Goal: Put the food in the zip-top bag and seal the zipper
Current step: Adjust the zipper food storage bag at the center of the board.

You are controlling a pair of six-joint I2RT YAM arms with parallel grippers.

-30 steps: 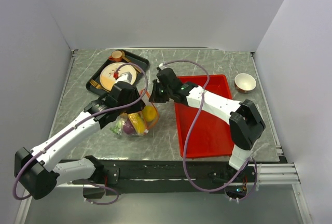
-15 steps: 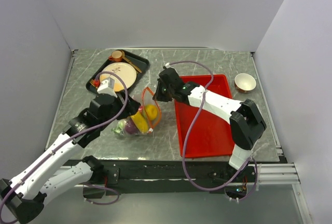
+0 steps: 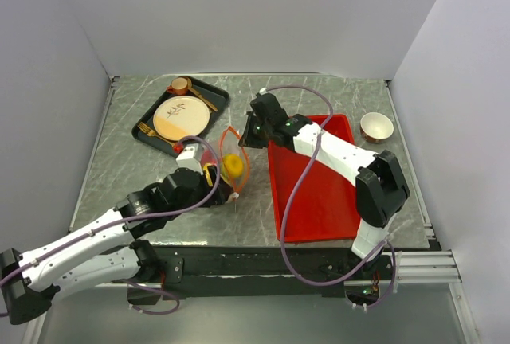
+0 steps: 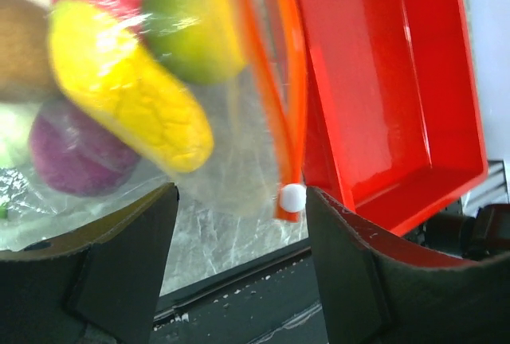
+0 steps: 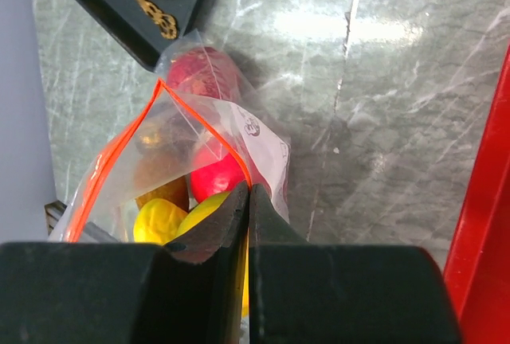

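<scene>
The clear zip-top bag (image 3: 226, 148) stands on the table left of the red tray, with its orange zipper (image 4: 287, 81) gaping. Food is inside: a yellow piece (image 4: 127, 97), a purple one (image 4: 76, 153), a red one (image 5: 211, 173). My right gripper (image 5: 249, 189) is shut on the zipper strip at the bag's far end and holds it up. My left gripper (image 4: 243, 197) is open at the bag's near end. The zipper's white tab (image 4: 292, 197) sits just inside its right finger, and nothing is held.
The red tray (image 3: 319, 193) lies right of the bag, close to the left gripper's right finger (image 4: 358, 272). A black tray (image 3: 209, 89) with a plate (image 3: 182, 113) and an orange cup (image 3: 179, 85) sits at the far left. A small bowl (image 3: 376, 127) is at the far right.
My left gripper has opened, left the bag's far-left side and swung down to the near end by the white tab. The right gripper has drawn the mouth slightly farther back.
</scene>
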